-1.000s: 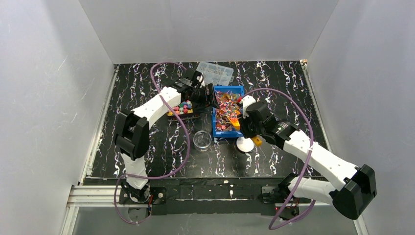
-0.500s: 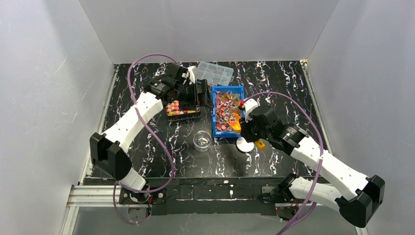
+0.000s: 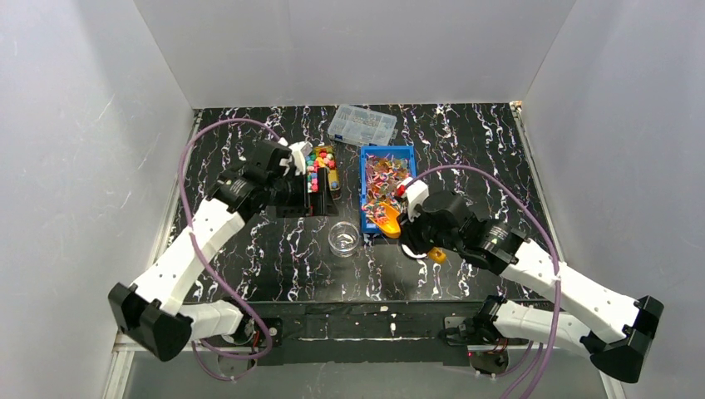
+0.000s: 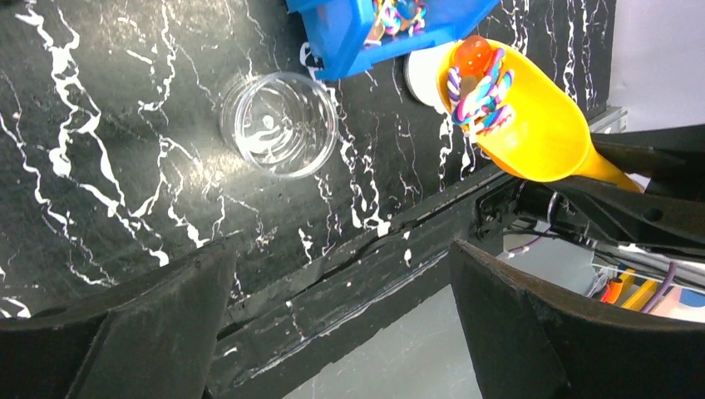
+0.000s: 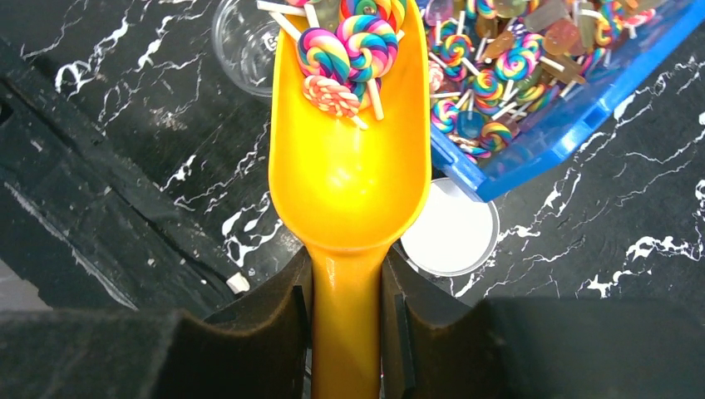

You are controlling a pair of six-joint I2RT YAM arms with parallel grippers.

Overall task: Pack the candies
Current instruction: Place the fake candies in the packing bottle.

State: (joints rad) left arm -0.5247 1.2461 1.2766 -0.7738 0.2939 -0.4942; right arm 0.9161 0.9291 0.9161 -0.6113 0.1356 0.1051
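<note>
Swirled lollipop candies [image 5: 349, 50] lie at the front of an orange scoop [image 5: 349, 166]. My right gripper [image 5: 347, 324] is shut on the scoop's handle. The scoop [image 3: 388, 218] hangs over the near left corner of the blue bin [image 3: 366, 195], close to the clear jar [image 3: 343, 238]. More lollipop candies [image 3: 384, 179] fill the bin. Chunky coloured candies [image 3: 320, 162] sit in a black tray [image 3: 322, 199]. My left gripper [image 3: 293, 193] stands open above the near left part of that tray, holding nothing. In the left wrist view its fingers [image 4: 116, 332] frame the table's near edge, with the jar [image 4: 278, 125] beyond.
A white lid [image 5: 449, 229] lies on the table right of the jar, under the scoop. A clear compartment box [image 3: 362, 125] stands at the back, behind the bin. White walls close in the black marbled table on three sides.
My left gripper has opened wider and drawn back to the left. My right gripper has carried the loaded scoop toward the jar.
</note>
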